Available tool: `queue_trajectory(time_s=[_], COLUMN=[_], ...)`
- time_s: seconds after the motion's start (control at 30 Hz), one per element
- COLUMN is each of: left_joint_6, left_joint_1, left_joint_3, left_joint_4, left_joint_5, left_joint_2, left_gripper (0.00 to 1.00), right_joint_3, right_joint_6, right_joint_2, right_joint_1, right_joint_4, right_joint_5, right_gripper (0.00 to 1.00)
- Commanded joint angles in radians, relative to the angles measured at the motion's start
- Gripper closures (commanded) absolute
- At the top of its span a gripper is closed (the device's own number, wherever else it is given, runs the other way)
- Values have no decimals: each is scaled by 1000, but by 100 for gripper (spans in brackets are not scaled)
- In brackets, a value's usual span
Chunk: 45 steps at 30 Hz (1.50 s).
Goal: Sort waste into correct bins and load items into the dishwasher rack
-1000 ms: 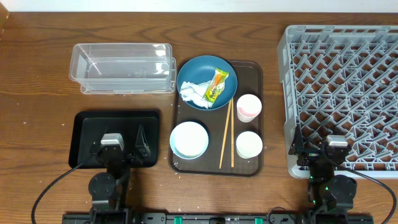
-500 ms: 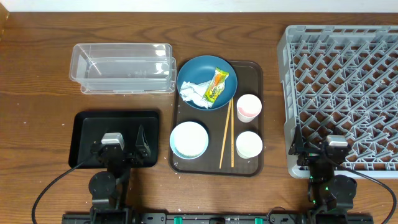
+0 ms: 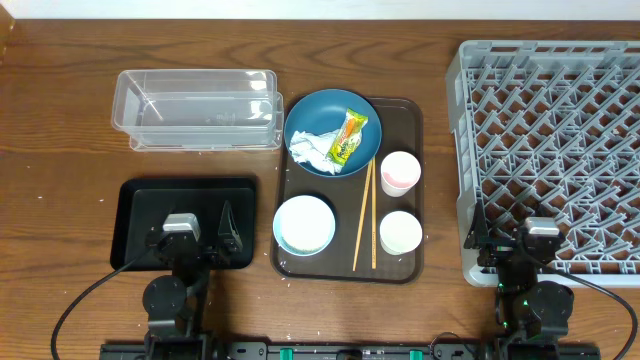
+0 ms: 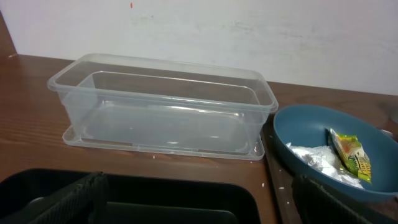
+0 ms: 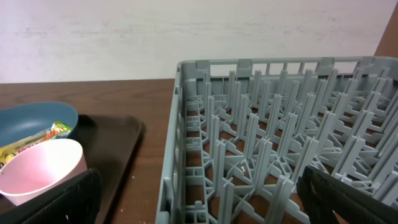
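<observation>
A dark blue plate point(image 3: 318, 125) on the brown serving tray holds crumpled white tissue point(image 3: 310, 148) and an orange-yellow-green wrapper point(image 3: 348, 136); both also show in the left wrist view, the tissue point(image 4: 314, 157) beside the wrapper point(image 4: 351, 155). A light blue bowl point(image 3: 304, 223), two white cups point(image 3: 400, 172) point(image 3: 400, 232) and wooden chopsticks point(image 3: 365, 215) lie on the same tray. A few rice grains point(image 4: 281, 188) lie by the tray's edge. The clear tub point(image 3: 197, 108) and black tray point(image 3: 135, 205) are at the left, the grey rack point(image 3: 550, 150) at the right. My left gripper point(image 3: 185, 232) is open over the black tray. My right gripper point(image 3: 510, 245) is open at the rack's front left corner.
The brown serving tray point(image 3: 410, 130) sits mid-table between the bins and the rack. A white wall runs along the table's far edge. Bare wood shows left of the bins and between the tray and the rack.
</observation>
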Motion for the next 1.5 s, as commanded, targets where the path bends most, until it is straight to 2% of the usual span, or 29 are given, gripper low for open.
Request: queue_trajectory(time_s=[0.0,0.37,0.57,0.73,0.9,1.07,1.2,1.33,1.47], left_joint_6=[18,16,-155,-158,-157,-144,-68,39,43], left_joint_1=[3,3,4,4,4,4,4,4,4], left_joint_3=[-11,-11,8,91,268,507,737,956,1049], left_joint_4=[-40,-41,-66,-79,-127,-263,-483,-781,-883], left_joint_5=[14,11,11,12,52,133,200,174,150], left_joint_2=[2,2,10,105,337,622,842,1021,1112], left_gripper=[3,3,3,3,3,3,3,3,3], right_joint_3=[-2,-2,2,44,150,301,472,642,763], right_joint_6=[1,2,102,98,98,98,84,53,58], right_joint_2=[-4,-4,-4,7,108,320,532,734,875], right_joint_1=[8,8,8,8,8,8,8,8,8], right_joint_4=[-2,-1,37,24,5,-44,-175,-314,-412], right_joint_5=[9,2,-23,-28,-27,-27,-27,-29,-34], right_gripper=[1,1,1,1,1,1,1,1,1])
